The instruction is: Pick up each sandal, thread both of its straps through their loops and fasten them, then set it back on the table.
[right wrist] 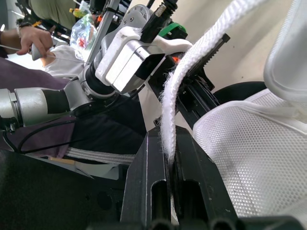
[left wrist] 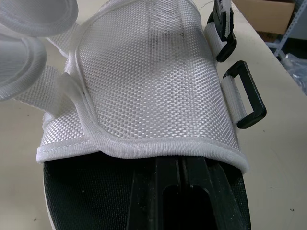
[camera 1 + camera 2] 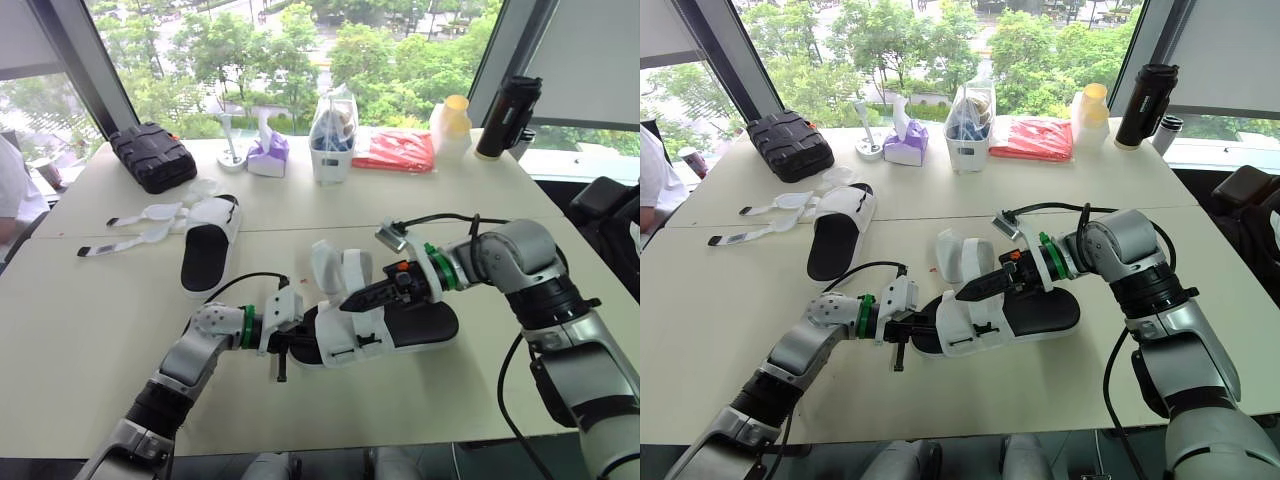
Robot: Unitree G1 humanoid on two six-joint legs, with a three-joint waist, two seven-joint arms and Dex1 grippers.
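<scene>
Right now, pinching a white strap [image 1: 168, 110] narrowly in the right gripper [image 3: 352, 298], just above the near sandal [image 3: 395, 330] lying mid-table, nearer the front edge than the back. Left gripper [image 3: 283, 350] against that sandal's end; cannot tell whether clamped or slack. Likely to go wrong: strap slipping from so thin a pinch, or twisting before reaching the black loops [image 2: 247, 93]; sandal skidding toward the front edge if dragged without a firm hold at its end. Bare table [image 3: 90, 320] to the left; second sandal [image 3: 210, 250] well apart, straps loose; clutter far back by the window.
</scene>
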